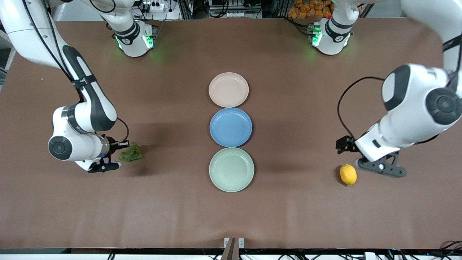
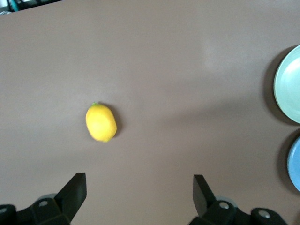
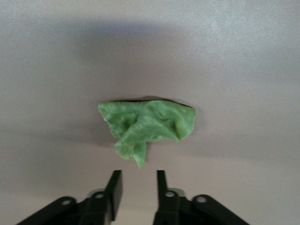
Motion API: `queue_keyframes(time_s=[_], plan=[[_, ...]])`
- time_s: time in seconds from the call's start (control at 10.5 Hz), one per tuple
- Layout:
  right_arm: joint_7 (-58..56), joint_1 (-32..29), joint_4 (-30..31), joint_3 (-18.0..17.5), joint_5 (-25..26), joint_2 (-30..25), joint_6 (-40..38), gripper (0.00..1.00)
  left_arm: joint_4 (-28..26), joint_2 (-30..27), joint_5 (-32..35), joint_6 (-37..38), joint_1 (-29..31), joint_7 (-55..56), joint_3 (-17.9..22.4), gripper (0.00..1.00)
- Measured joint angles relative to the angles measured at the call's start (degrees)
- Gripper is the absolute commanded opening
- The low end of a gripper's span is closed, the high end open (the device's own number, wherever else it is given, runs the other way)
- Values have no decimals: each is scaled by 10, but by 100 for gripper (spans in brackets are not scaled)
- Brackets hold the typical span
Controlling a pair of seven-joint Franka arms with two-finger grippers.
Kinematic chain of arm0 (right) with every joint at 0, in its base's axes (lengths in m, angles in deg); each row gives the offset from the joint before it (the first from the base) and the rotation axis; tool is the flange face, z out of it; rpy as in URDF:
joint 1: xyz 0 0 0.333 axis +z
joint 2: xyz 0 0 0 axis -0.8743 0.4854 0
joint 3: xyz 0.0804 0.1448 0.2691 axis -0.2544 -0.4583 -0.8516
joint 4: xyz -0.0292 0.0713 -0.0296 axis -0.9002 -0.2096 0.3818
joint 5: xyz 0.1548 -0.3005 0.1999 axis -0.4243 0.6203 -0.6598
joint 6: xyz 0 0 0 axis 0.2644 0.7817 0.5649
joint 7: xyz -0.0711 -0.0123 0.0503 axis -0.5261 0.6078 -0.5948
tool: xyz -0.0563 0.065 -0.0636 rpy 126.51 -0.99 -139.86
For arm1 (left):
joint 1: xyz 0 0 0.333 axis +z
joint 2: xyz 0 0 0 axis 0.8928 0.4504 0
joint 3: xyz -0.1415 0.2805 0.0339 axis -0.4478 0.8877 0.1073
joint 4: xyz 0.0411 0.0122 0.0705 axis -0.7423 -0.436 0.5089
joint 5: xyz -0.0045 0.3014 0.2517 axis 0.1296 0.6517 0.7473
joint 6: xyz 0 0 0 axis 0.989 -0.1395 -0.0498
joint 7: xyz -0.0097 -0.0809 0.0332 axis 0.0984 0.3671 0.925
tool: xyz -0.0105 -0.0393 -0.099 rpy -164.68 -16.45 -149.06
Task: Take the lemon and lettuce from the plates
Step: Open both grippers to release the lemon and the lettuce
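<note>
Brown table covering (image 1: 306,101) fills the front view, with three round plates lined up in a column at its centre: a beige-cream plate (image 1: 228,89) uppermost, a bright blue plate (image 1: 230,127) in the middle, and a pale mint green plate (image 1: 231,169) lowest, nearest the front camera. All three plates show bare surfaces.

At the lower left of the front view, toward the right arm's end of the table, the lettuce (image 1: 131,153) lies on the table covering, well apart from the plates. The right gripper (image 1: 116,154) sits just beside it. In the right wrist view its two fingers (image 3: 114,187) stand parted by a narrow gap with nothing between them, and the wrinkled green lettuce (image 3: 147,124) rests just ahead of the tips, not gripped.

At the lower right of the front view, toward the left arm's end of the table, the lemon (image 1: 348,174) lies on the table covering, also well apart from the plates. The left gripper (image 1: 361,153) is near it. In the left wrist view its fingers (image 2: 74,187) are spread wide and hold nothing; the lemon (image 2: 101,123) lies on the covering ahead of them, and the edges of the mint green plate (image 2: 288,85) and blue plate (image 2: 294,165) appear at the right of that frame.
</note>
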Motion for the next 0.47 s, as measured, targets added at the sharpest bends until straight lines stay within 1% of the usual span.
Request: queue_keyframes(time_s=[0.28, 0.47], plan=[[-2, -1, 0, -3, 0, -7, -7, 100, 17, -61, 0, 83, 3, 31, 3, 100], [-8, 0, -13, -9, 1, -33, -32, 100, 17, -111, 0, 140, 8, 55, 8, 100]])
